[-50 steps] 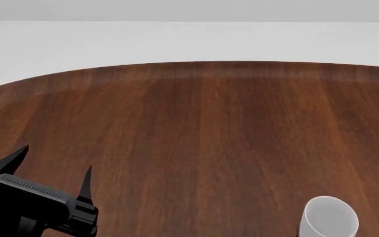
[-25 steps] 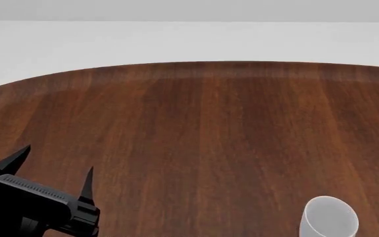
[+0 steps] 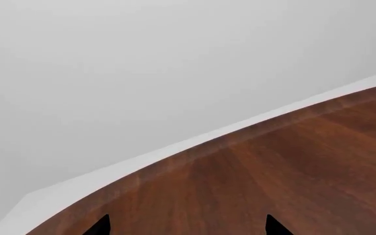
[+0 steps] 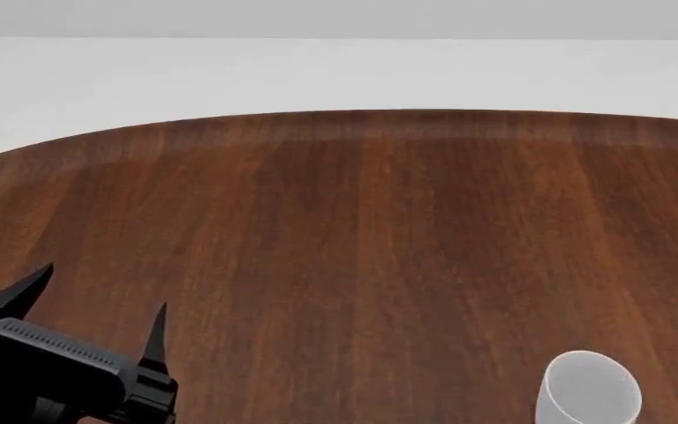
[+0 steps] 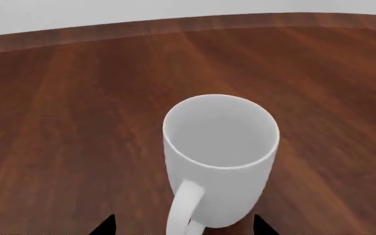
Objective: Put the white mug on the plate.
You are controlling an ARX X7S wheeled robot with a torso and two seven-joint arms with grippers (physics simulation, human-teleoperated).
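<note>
We see the white mug [image 4: 590, 389] standing at the near right of the round wooden surface [image 4: 374, 230], cut by the lower edge of the head view. From the right wrist view the same mug [image 5: 219, 156] stands upright with its open mouth up and its loop handle [image 5: 182, 208] turned toward the camera. Only two dark fingertips [image 5: 103, 226] of the right end effector [image 5: 182, 227] show there, one on either side of the mug's lower part; they look spread wider than the mug, but we cannot tell whether they touch it.

Our left end effector [image 4: 89, 305] hovers at the near left of the surface, well apart from the mug, its two pointed fingers [image 4: 154, 331] spread with nothing between them. In the left wrist view its tips [image 3: 100, 226] frame bare wood and the surface's curved far edge.

The plate is not in any view.
</note>
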